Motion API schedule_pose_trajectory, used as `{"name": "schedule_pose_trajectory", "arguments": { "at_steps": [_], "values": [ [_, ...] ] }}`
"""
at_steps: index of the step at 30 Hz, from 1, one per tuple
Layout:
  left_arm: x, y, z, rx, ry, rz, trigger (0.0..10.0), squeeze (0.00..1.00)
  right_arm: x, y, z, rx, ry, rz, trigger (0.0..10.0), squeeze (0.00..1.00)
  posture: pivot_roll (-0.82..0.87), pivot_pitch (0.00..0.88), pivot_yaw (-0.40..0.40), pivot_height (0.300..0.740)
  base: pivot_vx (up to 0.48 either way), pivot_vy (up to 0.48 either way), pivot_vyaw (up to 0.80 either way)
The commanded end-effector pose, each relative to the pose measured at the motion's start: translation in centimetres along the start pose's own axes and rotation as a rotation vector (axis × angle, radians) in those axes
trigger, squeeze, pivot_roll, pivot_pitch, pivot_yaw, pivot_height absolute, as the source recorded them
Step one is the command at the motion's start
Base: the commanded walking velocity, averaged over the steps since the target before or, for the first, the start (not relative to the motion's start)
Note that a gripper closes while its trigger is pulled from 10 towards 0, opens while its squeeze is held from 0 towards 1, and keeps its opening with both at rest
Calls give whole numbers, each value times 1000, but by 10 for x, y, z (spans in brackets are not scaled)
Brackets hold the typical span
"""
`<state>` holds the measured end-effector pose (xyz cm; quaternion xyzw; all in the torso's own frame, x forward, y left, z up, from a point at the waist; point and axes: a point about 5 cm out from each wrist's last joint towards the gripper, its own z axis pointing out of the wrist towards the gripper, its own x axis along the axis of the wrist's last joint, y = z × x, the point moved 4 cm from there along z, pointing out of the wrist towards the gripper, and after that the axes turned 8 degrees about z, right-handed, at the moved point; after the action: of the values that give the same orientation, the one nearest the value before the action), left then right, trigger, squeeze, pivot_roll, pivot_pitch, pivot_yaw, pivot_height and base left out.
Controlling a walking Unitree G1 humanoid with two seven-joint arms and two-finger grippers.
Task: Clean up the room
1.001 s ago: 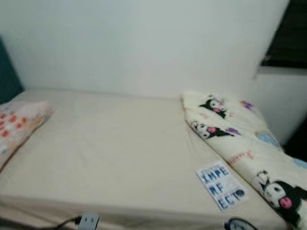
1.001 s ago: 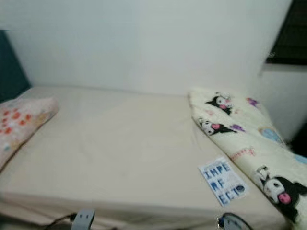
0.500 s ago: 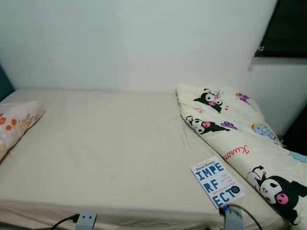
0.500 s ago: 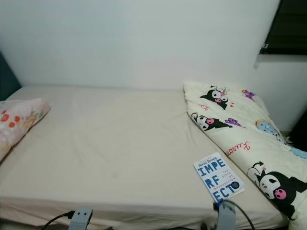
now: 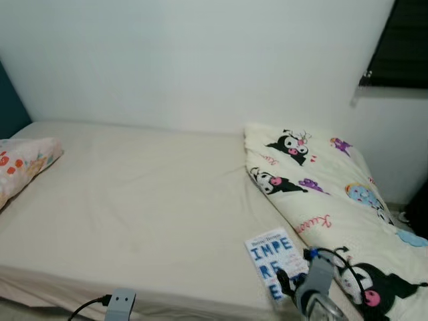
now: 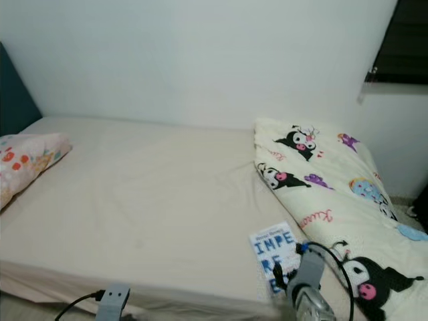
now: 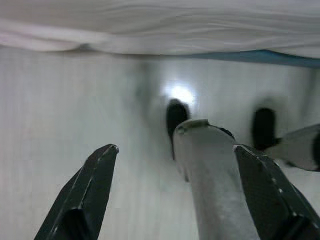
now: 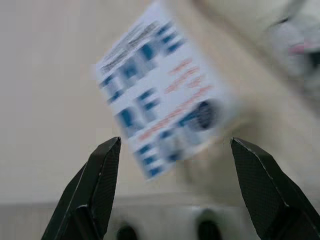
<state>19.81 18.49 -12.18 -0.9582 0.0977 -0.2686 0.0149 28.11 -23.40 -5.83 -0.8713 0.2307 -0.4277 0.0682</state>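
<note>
The right end effector (image 8: pixel 172 195) has been raised, fingers spread wide, over the book (image 5: pixel 273 261) on the bed (image 5: pixel 147 200); a quilt (image 5: pixel 334 200) lies right.

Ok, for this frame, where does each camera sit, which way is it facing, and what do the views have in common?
Left eye view: on the head, looking forward and down at the bed; the right arm rises over the book.
Right eye view: same head and scene, with the pillow and blanket.
Left wrist view: looks along the open left end effector at the pale floor under the bed edge.
Right wrist view: looks along the open right end effector down at the book.
Shared: the book appears in both eye views and the right wrist view.
</note>
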Motion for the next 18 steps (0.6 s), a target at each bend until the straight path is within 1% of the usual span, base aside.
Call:
{"name": "schedule_pose_trajectory", "arguments": {
  "at_steps": [1,7,8,9,10,11,13,14,17,18],
  "values": [
    [1,-6,0,20,1,-3,10000,0,-1,-5,1,9,-9,33,10000,0,26,0,0,740,0,0,0],
    [3,-6,0,20,4,-3,10000,0,3,-9,3,22,-3,42,10000,0,26,0,0,730,0,0,0],
    [3,-6,0,18,4,-2,10000,0,7,-11,3,33,10,74,10000,0,26,0,3,725,0,0,0],
    [3,-6,0,18,4,-2,10000,0,7,-11,3,33,10,74,10000,0,26,0,3,725,0,0,0],
    [3,-5,0,17,4,-1,10000,0,10,-13,4,47,21,104,10000,0,26,0,3,720,0,0,0],
    [3,-5,0,17,4,-1,10000,0,10,-13,4,47,21,104,10000,0,26,0,3,720,0,0,0],
    [3,-6,0,16,5,3,10000,0,14,-18,5,81,25,138,10000,0,26,0,4,710,0,0,0],
    [3,-6,0,16,5,3,10000,0,14,-18,5,81,25,138,10000,0,26,0,4,710,0,0,0],
    [3,-6,0,16,5,9,10000,0,11,-27,5,129,6,138,10000,0,26,0,4,695,0,0,0],
    [3,-6,0,16,5,9,10000,0,11,-27,5,129,6,138,10000,0,26,0,4,695,0,0,0]
  ]
}}
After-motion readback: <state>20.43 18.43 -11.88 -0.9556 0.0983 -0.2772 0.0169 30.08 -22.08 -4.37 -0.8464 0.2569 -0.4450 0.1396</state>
